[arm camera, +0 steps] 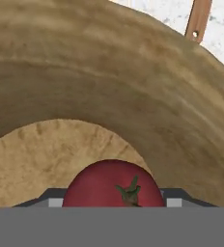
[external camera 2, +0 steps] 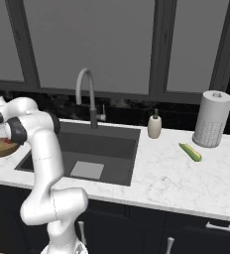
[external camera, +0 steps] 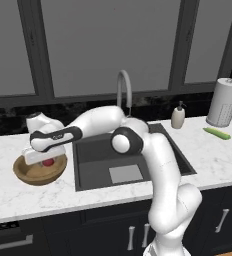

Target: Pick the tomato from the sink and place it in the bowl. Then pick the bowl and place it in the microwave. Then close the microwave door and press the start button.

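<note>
Left base view: white marble tabletop [external camera: 18, 195] runs along a dark backsplash beneath tall grey-paned windows [external camera: 108, 45], with dark cabinets below. The sink [external camera: 95, 165], a dark grey basin with a pale square at its bottom, sits in the middle, a curved faucet [external camera: 123, 87] behind it. To its left stands the bowl [external camera: 30, 175], light brown wood, on the marble. The gripper [external camera: 44, 159] hangs inside the bowl, and the tomato [external camera: 48, 162] shows red under it.

Hand view: the tomato [arm camera: 113, 185], stem up, sits between the two finger tips, against the bowl's floor; the jaws stand about as wide as the tomato, and I cannot tell whether they press it.

Right of the sink are a soap dispenser [external camera: 178, 116], a paper towel roll [external camera: 224, 102] and an ear of corn in its green husk [external camera: 217, 133].
</note>
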Available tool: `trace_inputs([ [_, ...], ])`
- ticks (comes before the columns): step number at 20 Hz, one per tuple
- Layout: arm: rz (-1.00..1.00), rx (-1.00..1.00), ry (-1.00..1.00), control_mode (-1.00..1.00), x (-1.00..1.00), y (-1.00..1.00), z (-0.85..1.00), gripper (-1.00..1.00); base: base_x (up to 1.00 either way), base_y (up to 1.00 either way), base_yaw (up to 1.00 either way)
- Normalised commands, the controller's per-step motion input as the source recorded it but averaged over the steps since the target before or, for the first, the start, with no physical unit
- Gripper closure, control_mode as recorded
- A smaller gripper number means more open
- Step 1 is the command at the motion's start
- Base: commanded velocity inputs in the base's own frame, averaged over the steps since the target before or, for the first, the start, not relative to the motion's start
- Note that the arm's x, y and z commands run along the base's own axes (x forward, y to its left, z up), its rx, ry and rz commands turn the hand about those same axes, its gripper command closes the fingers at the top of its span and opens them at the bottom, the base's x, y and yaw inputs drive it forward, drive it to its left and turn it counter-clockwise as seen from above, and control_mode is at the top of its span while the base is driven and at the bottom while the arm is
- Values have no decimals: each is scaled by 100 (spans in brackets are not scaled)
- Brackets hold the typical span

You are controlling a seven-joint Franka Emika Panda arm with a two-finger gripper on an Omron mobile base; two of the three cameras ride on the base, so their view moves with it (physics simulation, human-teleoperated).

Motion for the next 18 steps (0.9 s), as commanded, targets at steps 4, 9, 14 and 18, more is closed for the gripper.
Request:
trace_inputs([
  [4, 0, -2, 0, -100, 9, 0, -22, -100, 0, 0, 0],
  [9, 0, 0, -8, -100, -10, 0, 0, -100, 0, 0, 0],
  [14, 0, 2, -16, -100, -33, -10, 11, -100, 0, 0, 0],
  [18, 0, 6, -17, -100, -34, -22, 17, -100, 0, 0, 0],
])
